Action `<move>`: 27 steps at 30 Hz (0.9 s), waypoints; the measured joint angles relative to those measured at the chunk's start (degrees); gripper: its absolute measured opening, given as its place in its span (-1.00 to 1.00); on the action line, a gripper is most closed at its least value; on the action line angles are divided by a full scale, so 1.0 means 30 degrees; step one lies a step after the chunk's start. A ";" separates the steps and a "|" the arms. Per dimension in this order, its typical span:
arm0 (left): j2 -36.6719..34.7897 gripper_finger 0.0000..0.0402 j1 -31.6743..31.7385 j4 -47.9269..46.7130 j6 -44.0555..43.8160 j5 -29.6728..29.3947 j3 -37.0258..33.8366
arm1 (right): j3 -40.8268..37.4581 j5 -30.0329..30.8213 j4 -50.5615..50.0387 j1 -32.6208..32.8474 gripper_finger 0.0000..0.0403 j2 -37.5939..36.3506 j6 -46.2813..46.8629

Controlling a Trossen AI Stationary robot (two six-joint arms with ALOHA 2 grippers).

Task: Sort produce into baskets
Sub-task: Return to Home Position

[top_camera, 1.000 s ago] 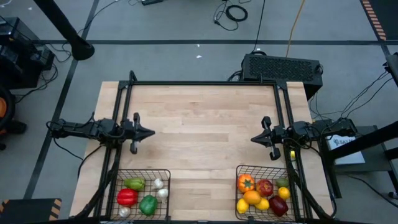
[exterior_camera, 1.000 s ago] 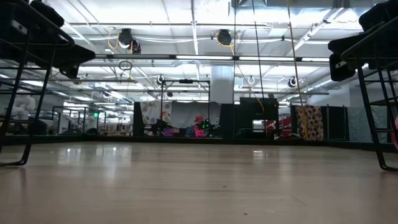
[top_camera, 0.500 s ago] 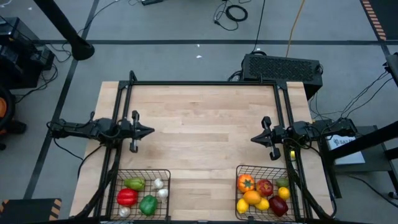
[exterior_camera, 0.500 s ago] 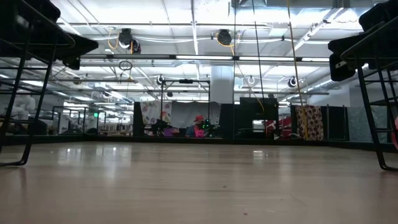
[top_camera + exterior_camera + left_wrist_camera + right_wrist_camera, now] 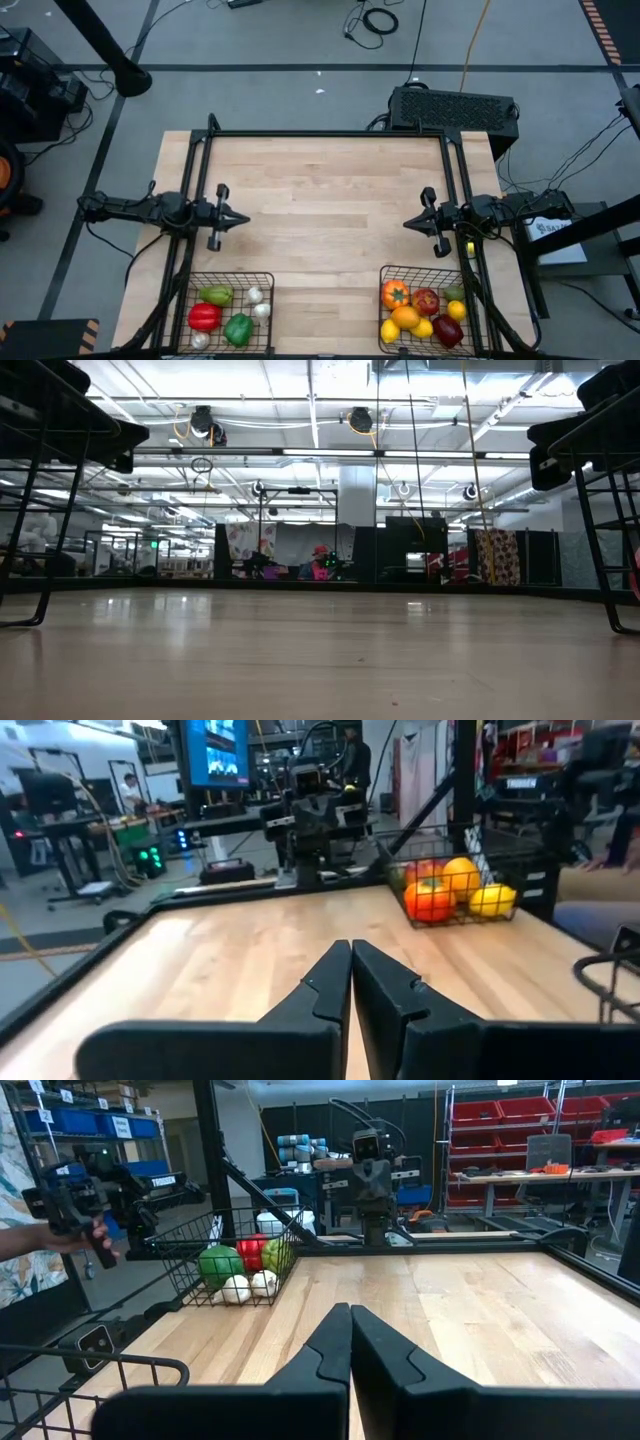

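Your produce (image 5: 405,317) sat sorted along the bottom of the high view. Green peppers (image 5: 215,295), a red pepper (image 5: 203,316) and garlic bulbs (image 5: 256,296) lay in the left basket (image 5: 230,275) at lower left. An orange tomato (image 5: 395,294), an apple (image 5: 426,300) and lemons (image 5: 390,330) lay in the right basket (image 5: 410,268) at lower right. Above them, the left gripper (image 5: 243,217) and right gripper (image 5: 407,224) faced each other across the table (image 5: 320,180), each with fingers pressed together on nothing. Since half a second before, the left gripper had slipped slightly down the frame; the right had not moved.

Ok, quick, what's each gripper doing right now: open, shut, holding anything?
Left gripper: shut, holding nothing.
Right gripper: shut, holding nothing.
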 joint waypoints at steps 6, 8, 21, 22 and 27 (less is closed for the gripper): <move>0.0005 -0.89 0.0297 -0.0043 0.0584 -0.0014 -0.0007 | 0.0000 -0.0007 0.0000 0.0007 -1.00 0.0000 -0.0001; 0.0005 -0.89 0.0356 -0.0067 0.0623 0.0055 -0.0007 | 0.0000 0.0000 0.0000 0.0000 -1.00 0.0000 -0.0002; 0.0005 -0.89 0.0362 0.0064 0.0004 0.0033 -0.0015 | 0.0000 -0.0005 0.0007 0.0001 -1.00 0.0000 -0.0001; 0.0005 -0.89 0.0359 0.0078 0.0004 0.0021 -0.0015 | 0.0000 -0.0003 0.0007 0.0000 -1.00 0.0000 0.0000; 0.0005 -0.89 0.0362 0.0131 -0.0004 -0.0011 -0.0018 | 0.0000 -0.0007 0.0007 0.0000 -1.00 0.0000 -0.0002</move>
